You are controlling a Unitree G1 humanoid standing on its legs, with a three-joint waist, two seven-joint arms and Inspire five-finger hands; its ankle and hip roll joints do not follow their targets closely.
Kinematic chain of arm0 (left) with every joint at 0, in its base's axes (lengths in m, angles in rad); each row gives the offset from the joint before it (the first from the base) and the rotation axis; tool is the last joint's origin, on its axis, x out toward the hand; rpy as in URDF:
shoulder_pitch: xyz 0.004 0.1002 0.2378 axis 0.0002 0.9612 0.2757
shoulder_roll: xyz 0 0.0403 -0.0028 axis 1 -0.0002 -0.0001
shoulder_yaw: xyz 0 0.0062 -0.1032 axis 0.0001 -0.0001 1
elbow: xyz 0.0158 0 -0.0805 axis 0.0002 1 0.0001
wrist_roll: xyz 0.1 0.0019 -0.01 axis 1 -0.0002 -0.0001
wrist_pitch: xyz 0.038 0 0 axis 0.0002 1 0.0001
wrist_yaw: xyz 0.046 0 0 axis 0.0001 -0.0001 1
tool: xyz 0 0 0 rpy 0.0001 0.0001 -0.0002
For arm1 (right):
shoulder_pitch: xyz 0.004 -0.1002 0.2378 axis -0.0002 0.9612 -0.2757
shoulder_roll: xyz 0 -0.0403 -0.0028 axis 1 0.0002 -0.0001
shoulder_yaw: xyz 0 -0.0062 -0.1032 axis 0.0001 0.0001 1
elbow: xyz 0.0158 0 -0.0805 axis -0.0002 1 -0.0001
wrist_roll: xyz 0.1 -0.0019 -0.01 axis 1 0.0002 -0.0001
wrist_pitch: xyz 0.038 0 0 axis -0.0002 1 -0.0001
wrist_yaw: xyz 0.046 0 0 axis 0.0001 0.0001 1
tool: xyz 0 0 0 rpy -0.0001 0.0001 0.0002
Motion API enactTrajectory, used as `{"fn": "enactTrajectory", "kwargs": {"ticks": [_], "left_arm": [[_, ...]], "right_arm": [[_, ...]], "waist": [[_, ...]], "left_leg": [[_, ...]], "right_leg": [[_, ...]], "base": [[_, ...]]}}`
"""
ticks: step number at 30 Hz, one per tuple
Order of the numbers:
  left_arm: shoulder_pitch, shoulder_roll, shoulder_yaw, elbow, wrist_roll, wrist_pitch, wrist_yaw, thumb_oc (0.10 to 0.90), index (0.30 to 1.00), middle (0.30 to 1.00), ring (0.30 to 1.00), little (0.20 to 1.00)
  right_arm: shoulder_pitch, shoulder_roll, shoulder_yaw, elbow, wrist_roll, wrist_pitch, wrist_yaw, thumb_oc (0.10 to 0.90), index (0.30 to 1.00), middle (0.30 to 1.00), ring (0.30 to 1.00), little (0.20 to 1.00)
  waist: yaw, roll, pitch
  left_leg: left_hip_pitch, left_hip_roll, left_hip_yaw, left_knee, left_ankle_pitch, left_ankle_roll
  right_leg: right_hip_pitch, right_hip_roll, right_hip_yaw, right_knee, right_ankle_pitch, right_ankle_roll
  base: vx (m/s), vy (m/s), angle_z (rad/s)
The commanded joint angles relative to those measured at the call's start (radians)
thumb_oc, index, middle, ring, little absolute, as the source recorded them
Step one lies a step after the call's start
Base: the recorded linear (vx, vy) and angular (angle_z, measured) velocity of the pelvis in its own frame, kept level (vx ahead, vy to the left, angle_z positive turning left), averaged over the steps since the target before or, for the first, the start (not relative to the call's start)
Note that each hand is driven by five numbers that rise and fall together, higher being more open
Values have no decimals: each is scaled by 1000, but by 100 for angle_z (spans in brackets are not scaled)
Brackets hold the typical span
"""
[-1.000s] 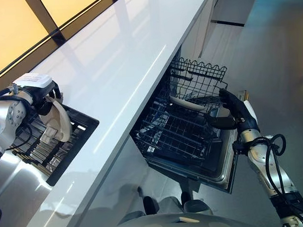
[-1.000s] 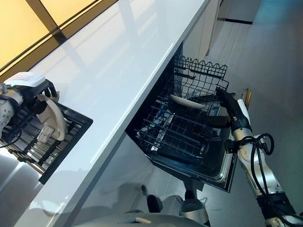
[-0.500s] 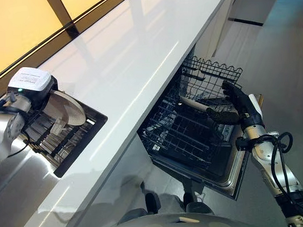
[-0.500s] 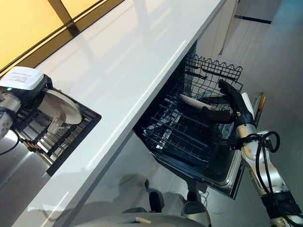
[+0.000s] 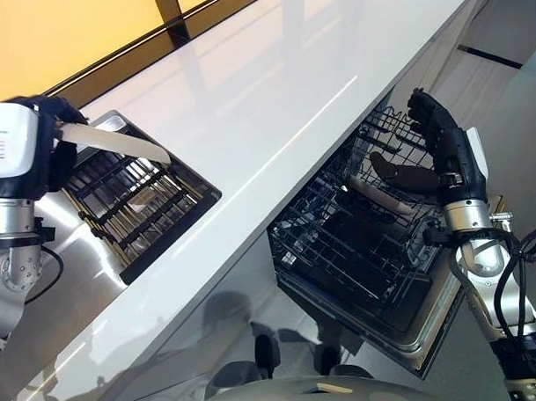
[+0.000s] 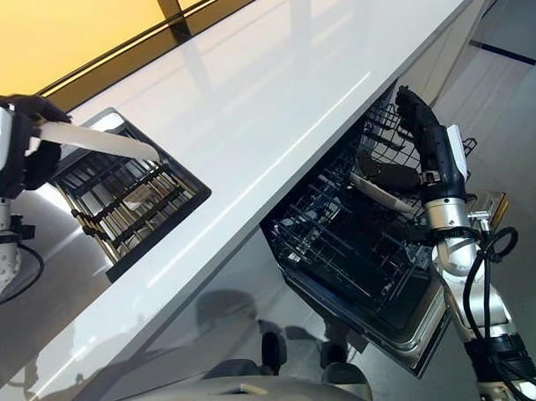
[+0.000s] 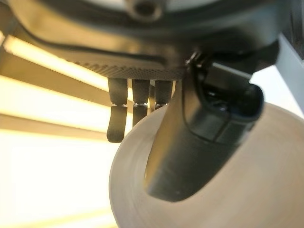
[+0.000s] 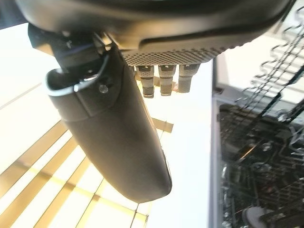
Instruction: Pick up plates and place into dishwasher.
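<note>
White countertop [image 5: 273, 103] ran diagonally; at nine o'clock the left hand [image 5: 37, 142] pinched a plate [image 5: 116, 142] above the drying rack [image 5: 140, 205]. Toward four o'clock lay the dishwasher rack [image 5: 357, 241], where the right hand [image 5: 429, 151] hovered, fingers relaxed and empty, far nearer it.

I see my left hand [image 5: 37, 142] raised at the far left with fingers and thumb pinched closed, while my right hand [image 5: 438, 142] reaches up on a bent arm, fingers relaxed, thumb out.
</note>
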State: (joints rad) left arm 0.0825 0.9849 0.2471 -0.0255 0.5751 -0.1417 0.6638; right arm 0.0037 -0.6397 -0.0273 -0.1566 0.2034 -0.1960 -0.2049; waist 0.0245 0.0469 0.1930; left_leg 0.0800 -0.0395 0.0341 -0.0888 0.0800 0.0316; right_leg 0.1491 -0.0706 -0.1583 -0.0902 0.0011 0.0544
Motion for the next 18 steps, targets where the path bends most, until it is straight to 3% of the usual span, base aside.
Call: {"fn": "enactTrajectory", "kwargs": {"ticks": [1,4,8,12,18], "left_arm": [[-58,36,160,-48,40,-29,208,100,300,300,300,200],[-67,16,159,-69,35,-71,281,100,300,300,300,200],[-90,-38,147,-116,-25,-165,291,100,300,300,300,200],[-133,-134,100,-207,-107,-299,196,100,300,300,300,200],[-199,-199,8,-301,-220,-394,-6,100,300,300,300,200]], "right_arm": [[-108,-23,-62,-130,-17,-121,7,800,900,900,900,900],[-114,-20,-48,-143,-10,-128,13,800,900,900,900,900],[-120,-11,-46,-173,-27,-159,0,800,900,900,900,900],[-141,2,-39,-216,-121,-181,-44,800,900,900,900,900],[-199,-4,-3,-259,-189,-212,-26,800,900,900,900,900]], "waist": [[-4,0,-101],[1,-6,-102],[5,-11,-101],[11,-20,-99],[15,-30,-93]], "left_leg": [[49,-56,-3,36,-175,13],[46,-53,-12,42,-175,12],[47,-49,-26,46,-177,12],[50,-48,-40,51,-181,12],[53,-49,-43,59,-184,2]], "right_leg": [[-74,52,-41,139,-106,26],[-77,50,-48,160,-118,21],[-80,48,-57,188,-136,16],[-80,48,-65,204,-148,12],[-68,55,-71,180,-137,9]], "base": [[4,-46,13],[1,-43,14],[5,-48,10],[-3,-57,18],[-14,-52,9]]}}
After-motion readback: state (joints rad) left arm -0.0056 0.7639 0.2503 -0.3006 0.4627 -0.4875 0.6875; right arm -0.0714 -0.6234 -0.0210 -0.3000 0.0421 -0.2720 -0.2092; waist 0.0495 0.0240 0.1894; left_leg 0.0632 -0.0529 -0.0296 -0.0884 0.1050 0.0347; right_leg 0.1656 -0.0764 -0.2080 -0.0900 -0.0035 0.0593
